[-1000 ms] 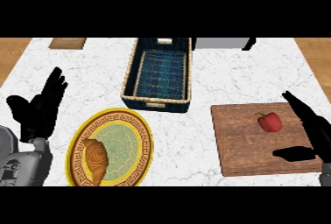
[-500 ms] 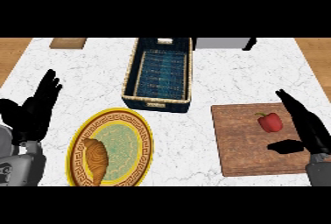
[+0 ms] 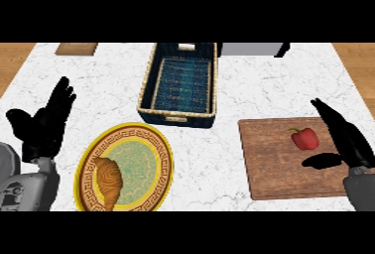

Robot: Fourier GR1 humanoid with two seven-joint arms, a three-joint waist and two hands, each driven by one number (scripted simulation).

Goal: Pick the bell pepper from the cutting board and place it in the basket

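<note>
At the far left my left hand [image 3: 45,123] rests open, fingers straight and pointing up, beside the yellow-rimmed plate [image 3: 155,149] with a croissant [image 3: 107,181] on it. I leave it where it is; if it drifts right it meets the plate rim.

In the middle stands the basket [image 3: 179,114], long and narrow, open end up. Its right wall faces the board, so a low carry from the right could clip that wall before the pepper clears it.

On the right lies the cutting board [image 3: 275,163], and the red bell pepper [image 3: 304,138] sits on its upper right part, stem up. My right hand [image 3: 344,144] is just beside the pepper on its right, fingers straight and spread from the thumb, holding nothing. My worry here: the pepper is round and smooth, so if the fingers close off-centre, it may roll left across the board rather than seat in the palm.
</note>
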